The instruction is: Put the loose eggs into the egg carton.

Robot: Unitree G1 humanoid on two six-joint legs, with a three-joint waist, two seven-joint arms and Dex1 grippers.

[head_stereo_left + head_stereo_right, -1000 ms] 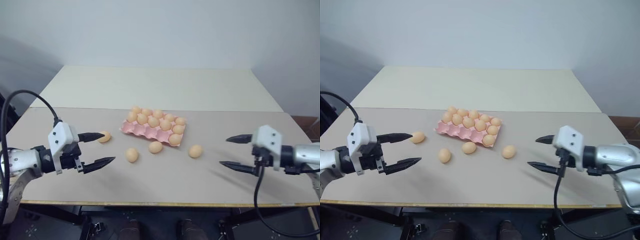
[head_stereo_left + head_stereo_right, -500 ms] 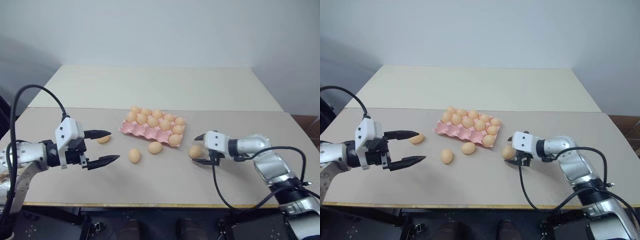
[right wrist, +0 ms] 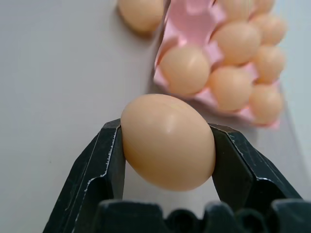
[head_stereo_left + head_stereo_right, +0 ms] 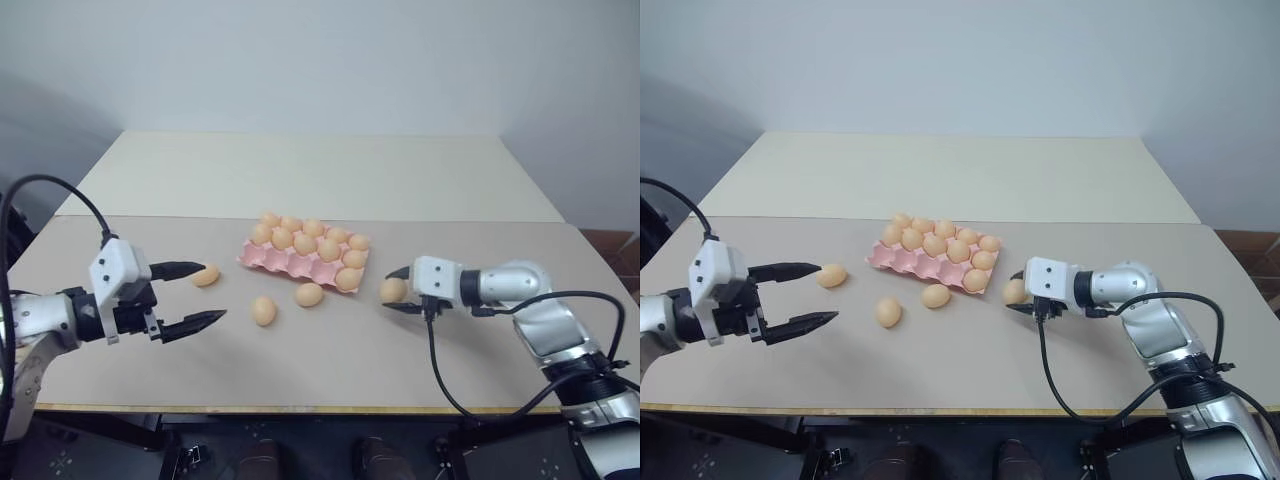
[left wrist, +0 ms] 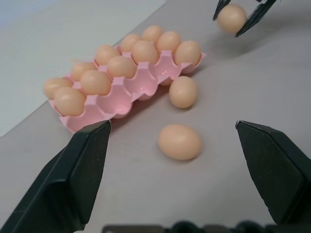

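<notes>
Eggs lie in two places on the beige worktop [image 4: 330, 360]: most sit in the pink egg carton [image 4: 300, 262] near the middle of the worktop, and a few lie loose on the bare surface toward the front edge. The carton's far rows and its right end are filled with pale orange-tan eggs, while several cups along its near side stand empty.

One loose egg [image 4: 309, 294] rests just beside the carton's near edge. Another loose egg [image 4: 264, 310] lies a little farther toward the front edge and to the left of the first. A third egg [image 4: 206, 276] lies left of the carton, apart from it, close to the upper finger of the left gripper [image 4: 198, 296].

The left gripper hovers over the left part of the worktop with its jaws spread wide and nothing between them; in the left wrist view the two loose eggs by the carton show between its fingers, well beyond them.

The right gripper [image 4: 397, 290] is just beside the carton's right end, its jaws closed on a fourth egg [image 3: 167, 141]. The right wrist view shows both black fingers [image 3: 99, 165] pressed against the sides of this egg, with the carton's filled end cups close behind it.
</notes>
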